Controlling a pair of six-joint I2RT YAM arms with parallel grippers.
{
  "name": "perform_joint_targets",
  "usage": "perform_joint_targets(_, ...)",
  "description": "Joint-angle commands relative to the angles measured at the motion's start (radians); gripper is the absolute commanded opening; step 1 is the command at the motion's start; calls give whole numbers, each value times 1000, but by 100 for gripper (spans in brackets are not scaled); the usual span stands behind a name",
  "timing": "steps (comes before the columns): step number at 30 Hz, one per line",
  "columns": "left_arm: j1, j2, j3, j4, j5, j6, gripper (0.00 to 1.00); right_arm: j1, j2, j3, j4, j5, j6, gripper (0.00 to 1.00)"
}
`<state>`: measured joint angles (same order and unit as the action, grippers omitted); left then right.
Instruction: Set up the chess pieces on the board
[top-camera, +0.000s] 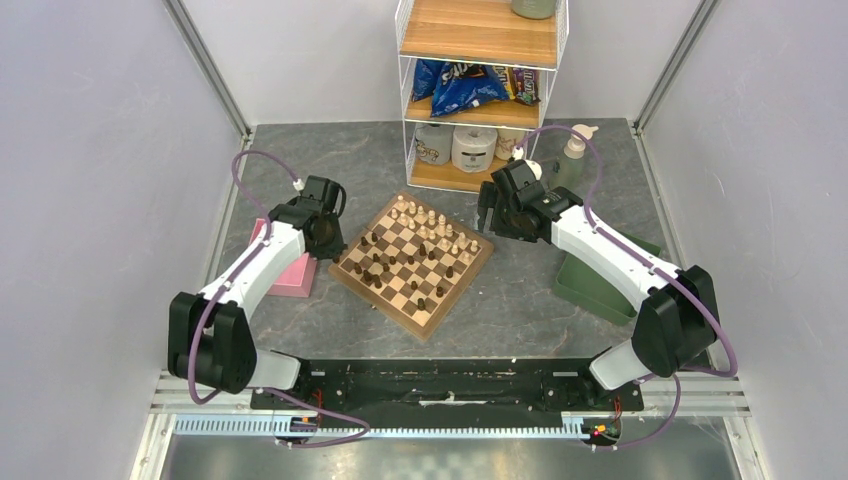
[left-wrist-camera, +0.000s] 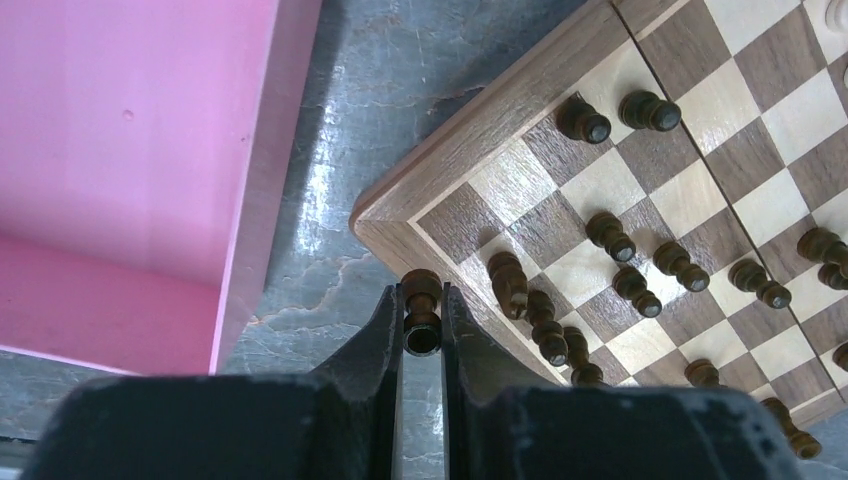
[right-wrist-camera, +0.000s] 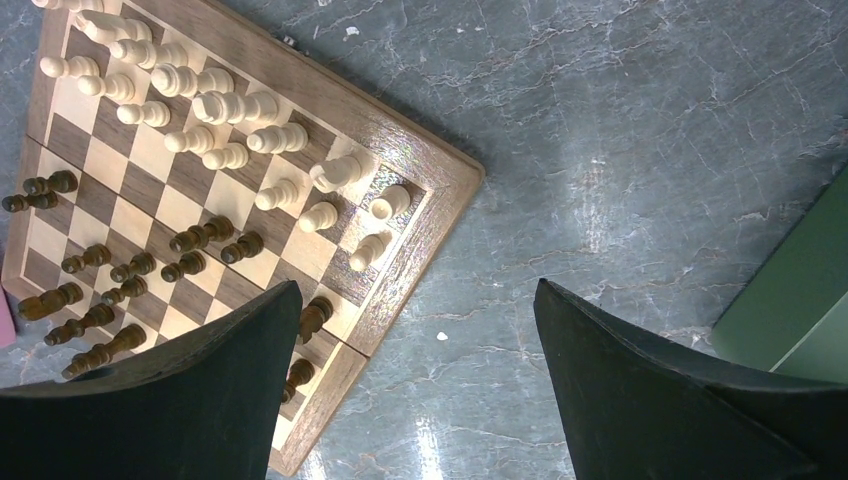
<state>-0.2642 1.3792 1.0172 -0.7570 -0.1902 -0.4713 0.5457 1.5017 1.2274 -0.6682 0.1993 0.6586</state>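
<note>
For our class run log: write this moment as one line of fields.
left gripper: jaws shut on dark piece near board edge | right gripper: jaws open, empty

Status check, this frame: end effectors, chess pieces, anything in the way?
Left end effector shut on dark piece at the board corner edge. Right end effector open, empty, by the board. Pink block nearby, not blocking.

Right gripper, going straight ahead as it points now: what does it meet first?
The right gripper would likely meet bare table beside the board; one finger may clip its edge, depth unclear.
</note>
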Motion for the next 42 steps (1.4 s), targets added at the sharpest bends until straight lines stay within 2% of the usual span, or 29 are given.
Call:
perform_joint_targets(1, -3, 2, -16, 50, 44, 26, 6, -2, -21, 38, 6, -5, 8, 94)
perform_joint_targets(15, -3, 113, -26, 142, 76, 21, 6, -3, -10, 44, 5, -6, 7, 95)
perform_joint_targets(30, -3, 153, -45, 171, 102, 12, 7, -3, -8, 41, 4, -6, 9, 94)
perform_joint_targets(38, -2, 160, -46, 171, 102, 9, 16, -3, -11, 40, 4, -7, 9, 95)
perform_joint_targets(42, -3, 156, -43, 157, 81, 11, 25, -2, -16, 40, 5, -7, 7, 94)
